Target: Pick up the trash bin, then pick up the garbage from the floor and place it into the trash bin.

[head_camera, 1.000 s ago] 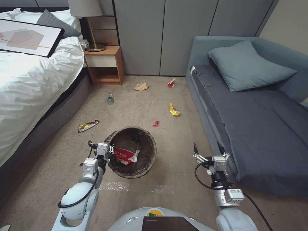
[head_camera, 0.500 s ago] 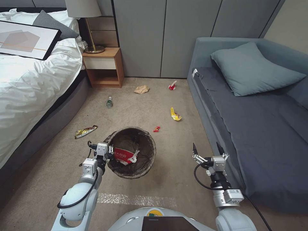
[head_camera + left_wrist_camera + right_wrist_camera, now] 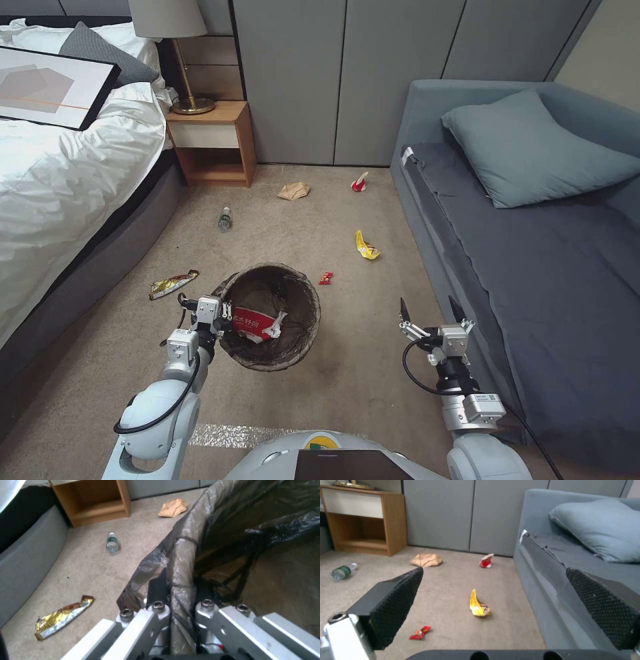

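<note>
In the head view the left gripper (image 3: 225, 315) is clamped on the near-left rim of the trash bin (image 3: 270, 317), which it holds off the floor (image 3: 373, 373) between bed (image 3: 60, 187) and sofa (image 3: 533, 267), a crumpled red-and-white cup (image 3: 257, 325) already inside; the right gripper (image 3: 428, 309) hovers beside the sofa, spread wide and holding nothing. The left wrist view shows the fingers (image 3: 156, 590) pinching the liner-wrapped rim, one inside and one outside; the bin looks light but its bag is slick and loose, so the stiff rim is the sound hold. A gold wrapper (image 3: 61, 617) and small bottle (image 3: 112, 542) lie beyond. In the right wrist view, a yellow wrapper (image 3: 477, 605) and red wrapper (image 3: 420, 632) lie ahead: thin, crushable, best pinched at a raised fold.
</note>
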